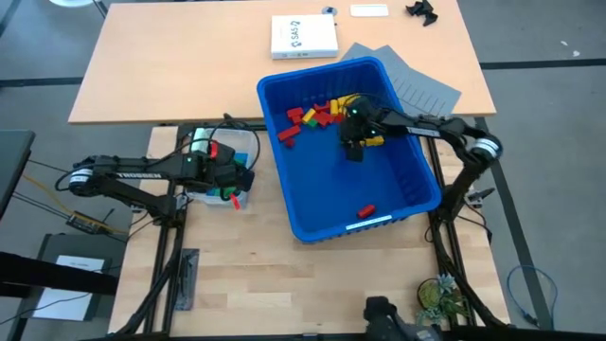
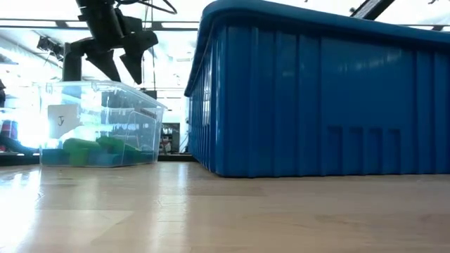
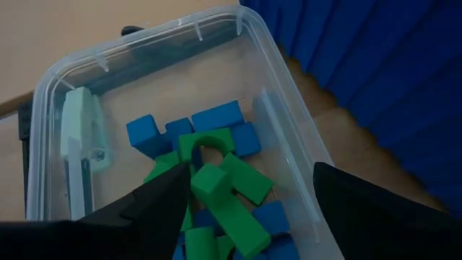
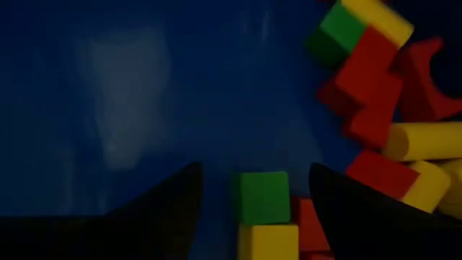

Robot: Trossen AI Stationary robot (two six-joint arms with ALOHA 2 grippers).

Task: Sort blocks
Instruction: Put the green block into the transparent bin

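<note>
Your left gripper (image 3: 245,198) hangs wide open and empty above blue and green blocks (image 3: 216,170) in the tub (image 3: 289,137), while your right gripper (image 4: 253,191) straddles, unclosed, a green cube (image 4: 264,196) among red and yellow ones in the bin (image 1: 398,204).

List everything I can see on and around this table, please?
bin: one, blue, table middle-right
blocks in bin: a heap, red, yellow, some green, far end; one red alone near the front
tub: one, clear, left of the bin
blocks in tub: several, blue and green
box: one, white, far table
paper: grey sheets behind the bin
plant: one, green, front right
left gripper: open above the tub
right gripper: open inside the bin, over a green block
</note>
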